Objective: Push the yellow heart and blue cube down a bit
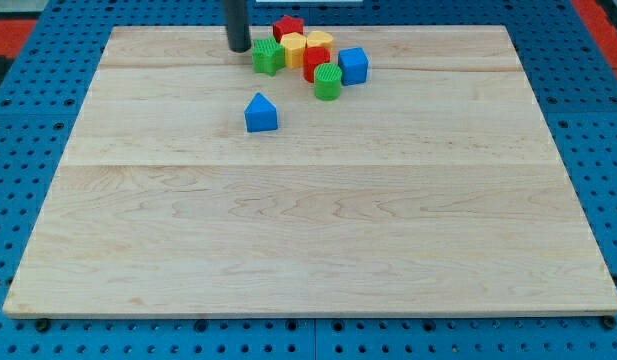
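Tip: my tip point(238, 48) at the view's top, just left of the green block point(267, 56).
Yellow heart point(320, 41): touching the cluster.
Blue cube point(353, 65): cluster's right edge.
Gripper: the dark rod.

Two blue blocks point(353, 65), two green point(267, 56), two yellow point(294, 48), two red point(288, 26)

Yellow heart point(320, 40) half behind neighbours

Bright, even overhead lighting across the pale wooden bench point(308, 220); no glare. Short, soft shadows hugging the blocks and the dark rod at the far edge. Focus slightly soft throughout, grain readable. Edges straight, without noticeable distortion.
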